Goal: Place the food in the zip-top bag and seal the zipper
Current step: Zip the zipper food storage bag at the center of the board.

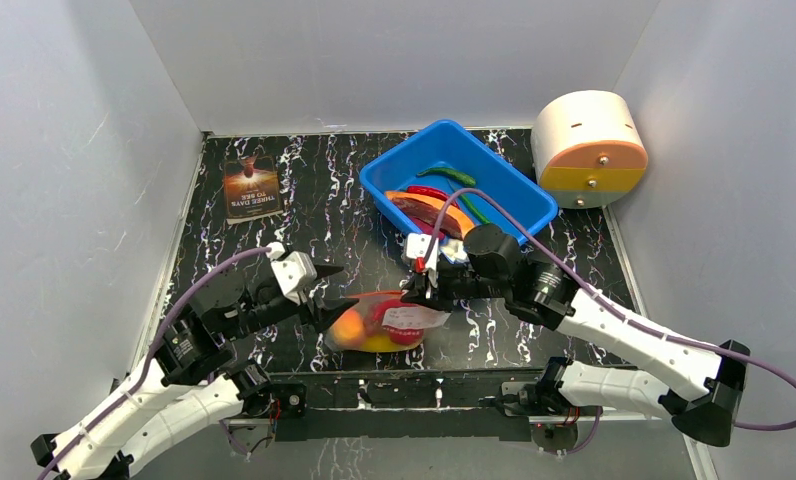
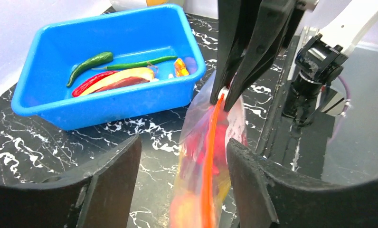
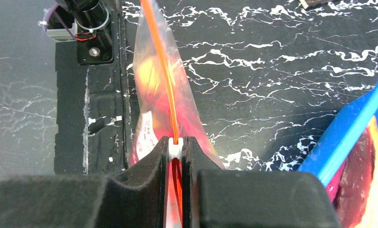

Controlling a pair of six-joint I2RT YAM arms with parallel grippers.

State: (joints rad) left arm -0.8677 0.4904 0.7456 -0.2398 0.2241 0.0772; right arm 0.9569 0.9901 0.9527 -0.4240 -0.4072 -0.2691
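The zip-top bag lies at the near middle of the table with food inside, orange, yellow and red pieces. Its zipper runs as an orange strip between the two arms. My right gripper is shut on the zipper's white slider at the bag's right end. My left gripper stands open at the left end, its fingers on either side of the zipper and apart from it. More food lies in the blue tub: green chilies and red pieces.
A brown printed card lies at the back left. A white and orange cylinder stands at the back right beside the tub. Grey walls close in the table on three sides.
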